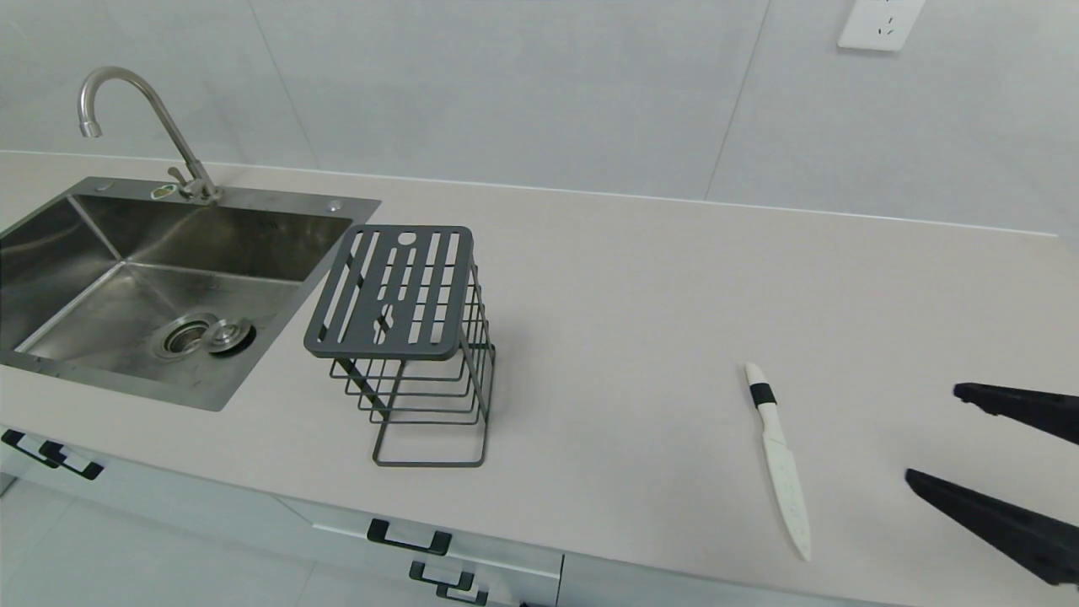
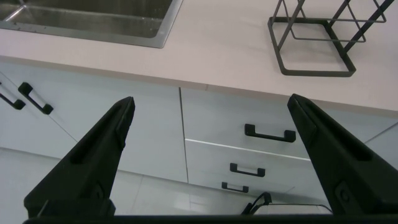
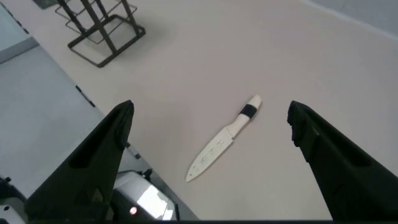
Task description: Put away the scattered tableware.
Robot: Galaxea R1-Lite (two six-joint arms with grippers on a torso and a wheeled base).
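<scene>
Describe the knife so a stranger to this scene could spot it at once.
From the steel sink, pass the dark wire rack and go on right along the counter. The knife lies near the front edge, beside the right gripper. It is white, with a black band on its handle.

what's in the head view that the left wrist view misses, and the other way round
Head view, not left wrist: the knife, faucet, socket and the open right gripper.
Left wrist, not head: the open left gripper, hanging in front of the cabinet.
Both: the rack, sink, counter and drawer handles.
</scene>
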